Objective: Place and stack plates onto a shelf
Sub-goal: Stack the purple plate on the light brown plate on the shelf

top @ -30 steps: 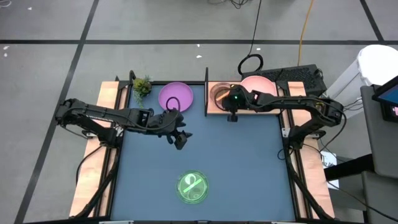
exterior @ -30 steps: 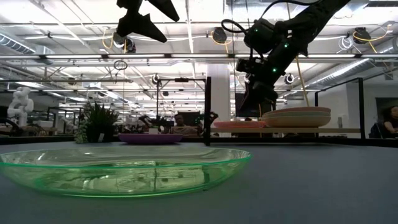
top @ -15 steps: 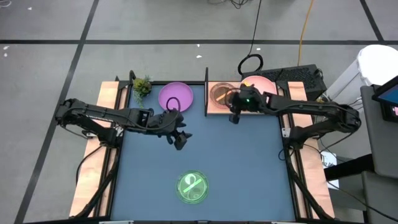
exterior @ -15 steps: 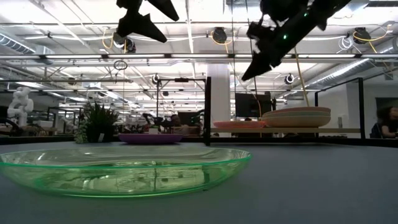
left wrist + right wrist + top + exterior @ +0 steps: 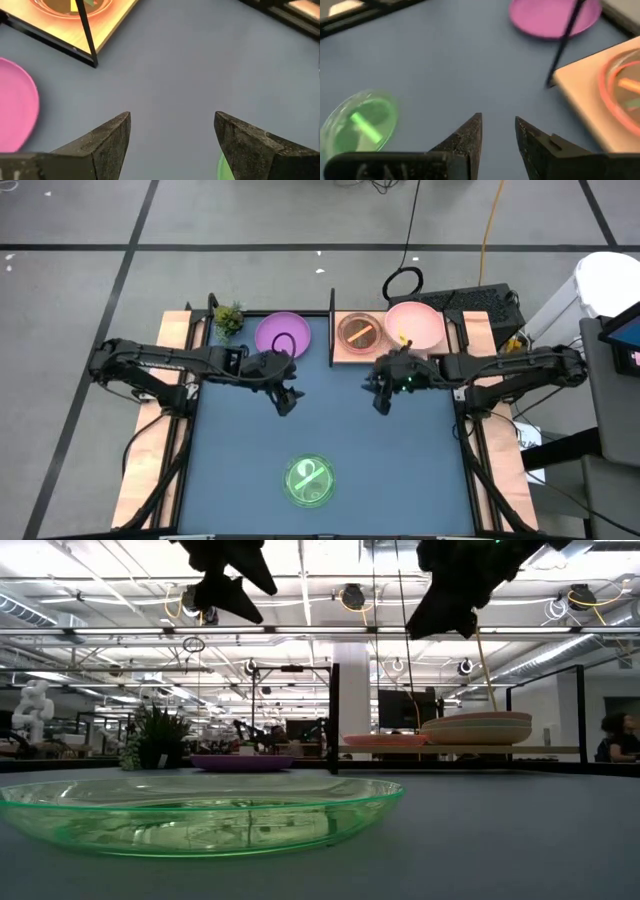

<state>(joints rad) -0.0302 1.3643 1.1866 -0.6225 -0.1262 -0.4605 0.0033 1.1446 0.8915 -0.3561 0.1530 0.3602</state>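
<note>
Over the blue surface the left end effector hangs spread wide, empty; right end effector narrowly parted, empty. Green plate lies nearer front between them; the low view shows stacked plates on shelf.

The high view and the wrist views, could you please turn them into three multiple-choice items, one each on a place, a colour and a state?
1. Where does the green plate lie?
A. on the shelf
B. on the blue table, on the near side from the shelf
C. under the plant

2. What colour is the plate beside the plant?
A. purple
B. cyan
C. cream

3. How is the left pincer?
A. shut on a plate
B. open and empty
C. resting on the shelf

Answers: 1 B, it sits alone on the table. 2 A, the purple plate. 3 B, its fingers stand apart over bare table.
</note>
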